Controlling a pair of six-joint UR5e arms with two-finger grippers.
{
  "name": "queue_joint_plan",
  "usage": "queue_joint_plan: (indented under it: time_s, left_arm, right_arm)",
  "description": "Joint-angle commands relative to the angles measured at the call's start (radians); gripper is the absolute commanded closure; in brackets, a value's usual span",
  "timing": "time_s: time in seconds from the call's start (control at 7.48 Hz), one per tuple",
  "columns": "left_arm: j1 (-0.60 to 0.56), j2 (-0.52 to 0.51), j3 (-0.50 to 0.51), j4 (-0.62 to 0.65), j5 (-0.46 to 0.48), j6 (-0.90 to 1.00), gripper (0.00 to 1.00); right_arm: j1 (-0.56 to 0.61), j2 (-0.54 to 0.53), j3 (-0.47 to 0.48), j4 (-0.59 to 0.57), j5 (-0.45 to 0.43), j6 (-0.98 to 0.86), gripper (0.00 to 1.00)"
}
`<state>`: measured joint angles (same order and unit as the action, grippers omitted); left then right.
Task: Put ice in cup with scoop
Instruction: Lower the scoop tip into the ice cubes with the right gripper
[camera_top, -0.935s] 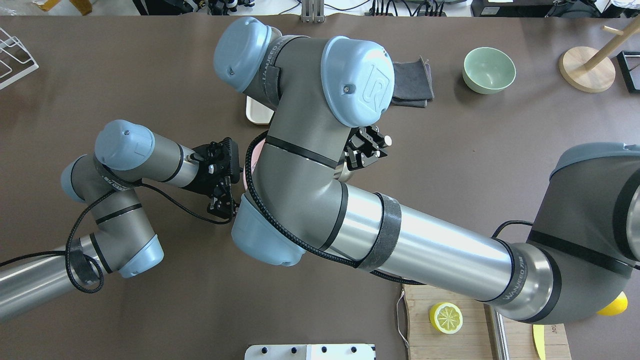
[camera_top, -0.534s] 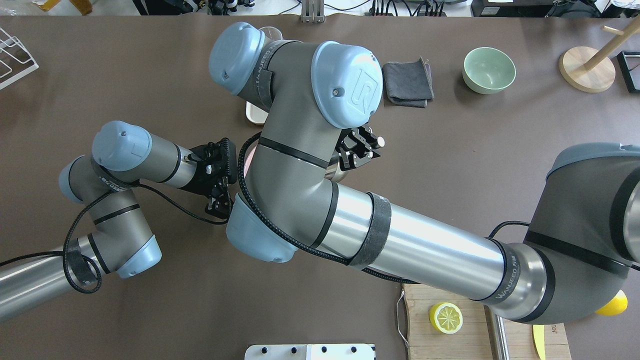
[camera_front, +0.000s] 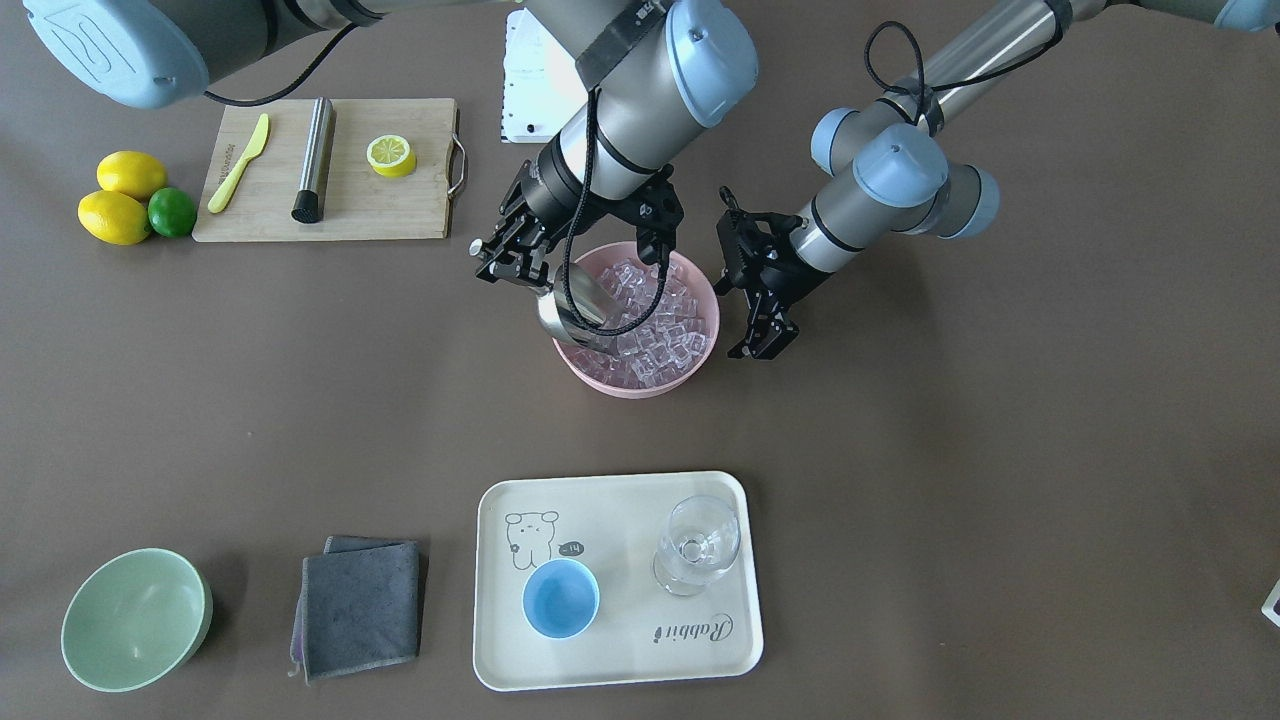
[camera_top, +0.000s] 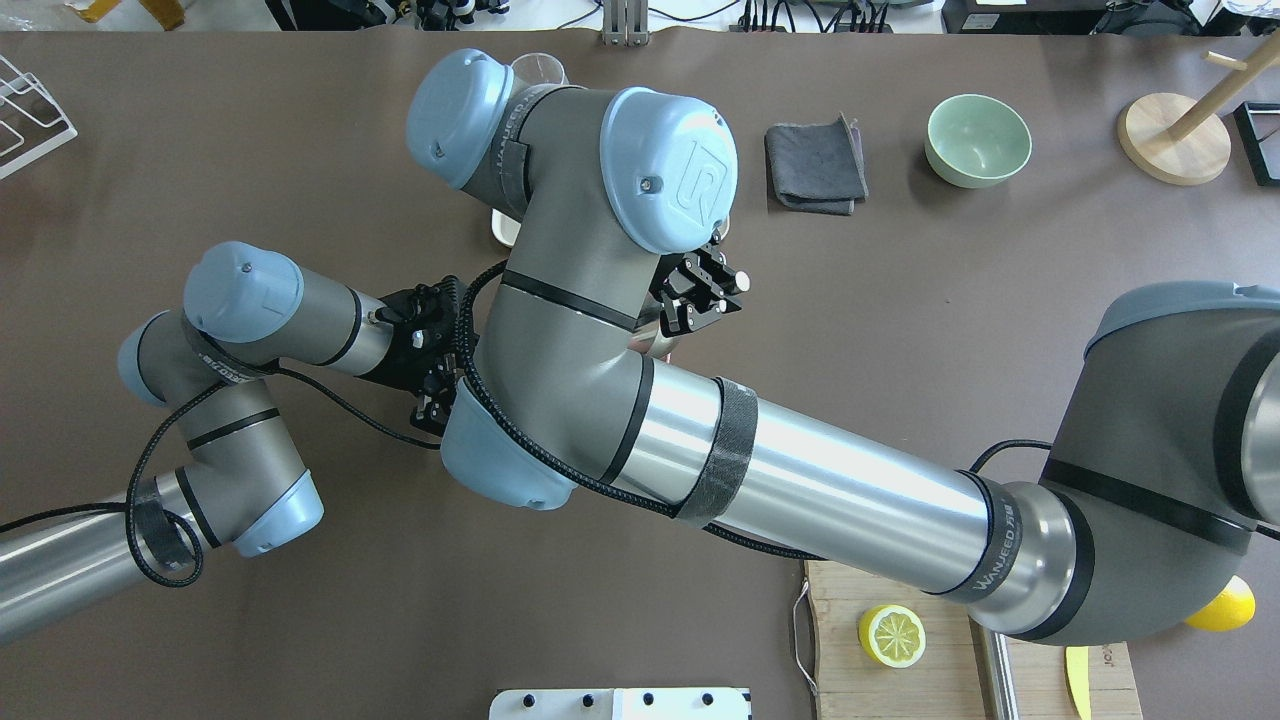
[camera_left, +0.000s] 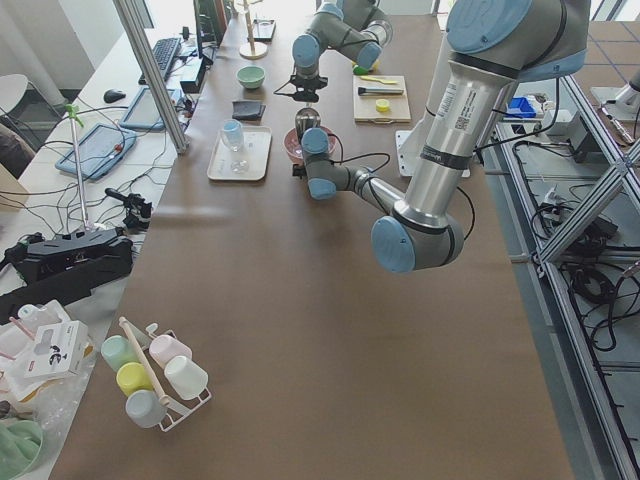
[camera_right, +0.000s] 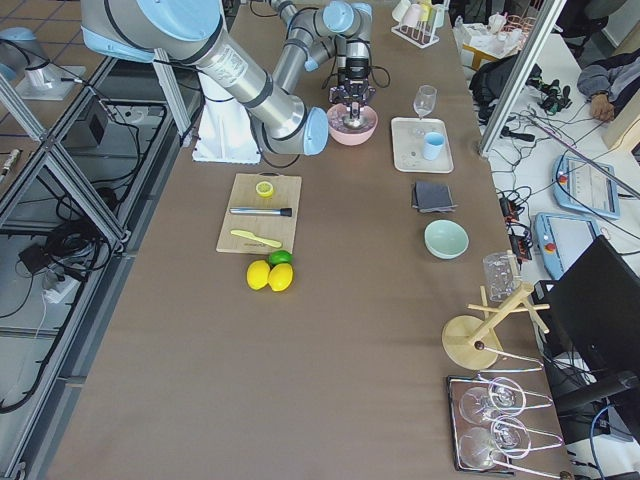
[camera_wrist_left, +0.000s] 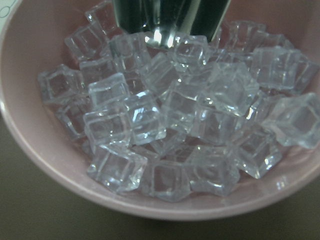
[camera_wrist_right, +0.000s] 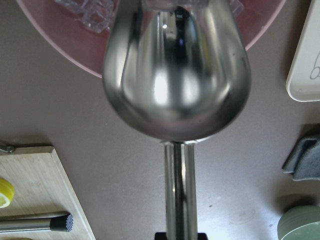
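Above the brown tabletop (camera_front: 1000, 400), a polished steel scoop (camera_front: 578, 298) is clamped by the right gripper (camera_front: 515, 268); the left gripper (camera_front: 765, 340) is wide open.

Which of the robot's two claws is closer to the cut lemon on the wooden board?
The right. The right gripper, holding the scoop, is at the edge of the pink bowl nearest the lemon half; the left gripper is beside the bowl's opposite edge, farther away.

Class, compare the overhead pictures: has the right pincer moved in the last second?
Yes. In the overhead view the right pincer has shifted to that view's left, away from the grey cloth.
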<state>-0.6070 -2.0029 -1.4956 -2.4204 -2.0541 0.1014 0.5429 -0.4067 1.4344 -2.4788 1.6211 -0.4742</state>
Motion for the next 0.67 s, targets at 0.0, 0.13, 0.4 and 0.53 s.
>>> queue_joint_plan:
  time_s: [0.0,0.13,0.4,0.53]
  left_arm:
    - [0.000,0.000,0.000,0.000,-0.001,0.000,0.01]
    - [0.000,-0.002,0.000,0.001,0.003,-0.002,0.01]
    - [0.000,0.000,0.000,0.000,0.000,-0.002,0.01]
    - [0.000,0.000,-0.002,0.000,0.000,0.000,0.01]
  right_arm:
    - [-0.001,-0.012,0.006,0.041,0.003,0.017,1.00]
    - [-0.001,-0.026,0.014,0.070,0.005,0.019,1.00]
    - [-0.001,-0.096,0.067,0.165,0.013,0.046,1.00]
    - [-0.001,-0.127,0.111,0.184,0.023,0.049,1.00]
